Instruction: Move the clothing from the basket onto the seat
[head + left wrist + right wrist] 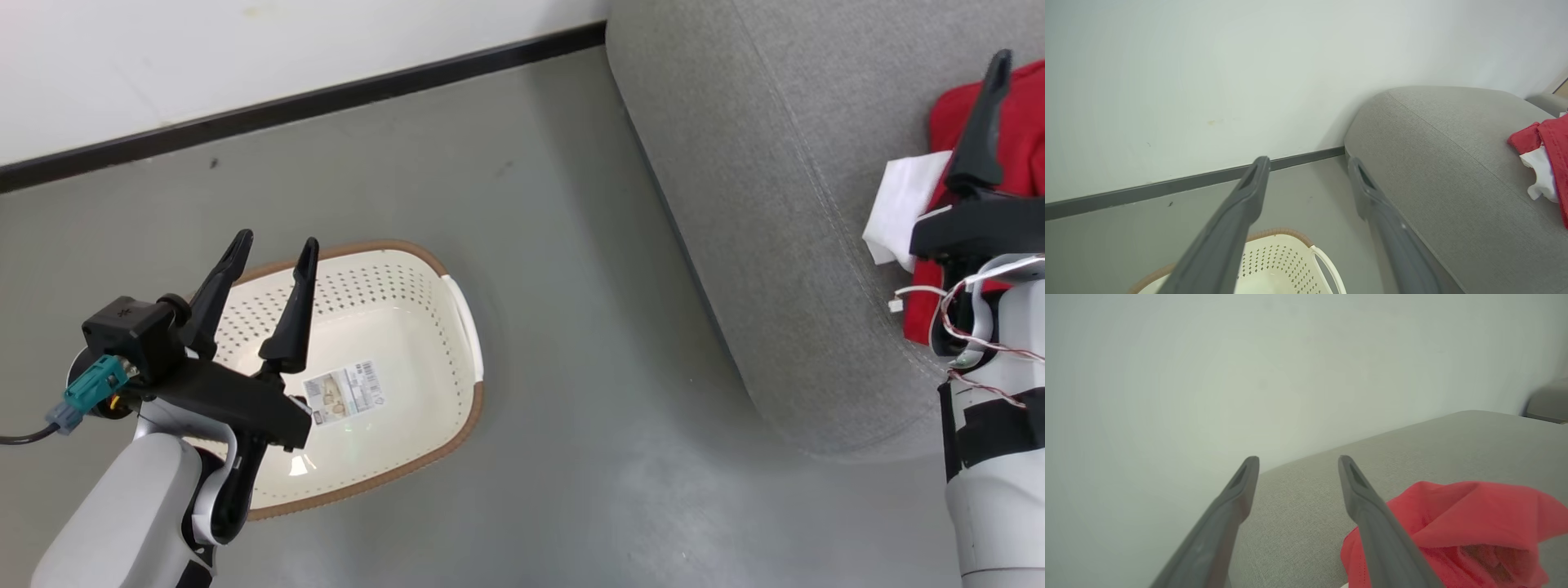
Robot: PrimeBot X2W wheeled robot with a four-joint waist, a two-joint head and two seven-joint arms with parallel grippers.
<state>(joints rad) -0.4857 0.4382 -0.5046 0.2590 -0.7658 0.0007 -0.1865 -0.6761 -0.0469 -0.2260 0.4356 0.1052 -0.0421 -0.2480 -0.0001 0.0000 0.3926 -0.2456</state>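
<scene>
1. Basket (412, 327) on the grey floor (571, 351), head view: I see only its label sticker (343, 394) on the bare bottom, though my left arm (131, 506) hides the near part. The left gripper (276, 240) hovers above the basket, fingers spread, holding nothing. The clothing (1024, 122), red with a white piece, lies on the seat (775, 204) at the view's right edge, close to the cushion's front seam. My worry is that a garment under the arm's cover gets missed if I call the basket empty too soon.

2. Left wrist view: the left gripper's two fingers stand apart with nothing between them. The basket's brown rim shows below. The seat rises to the right with the clothing on it, well apart from this arm.

3. Right wrist view: the right gripper (1298, 459) is released and empty above the seat. The clothing is heaped just beside the finger at the view's right, and I cannot tell whether they touch. In my judgement, pulling this arm back carelessly could hook the soft fabric on that finger, or on the loose wires (992, 327) at the wrist, and drag it over the seat's edge to the floor.
</scene>
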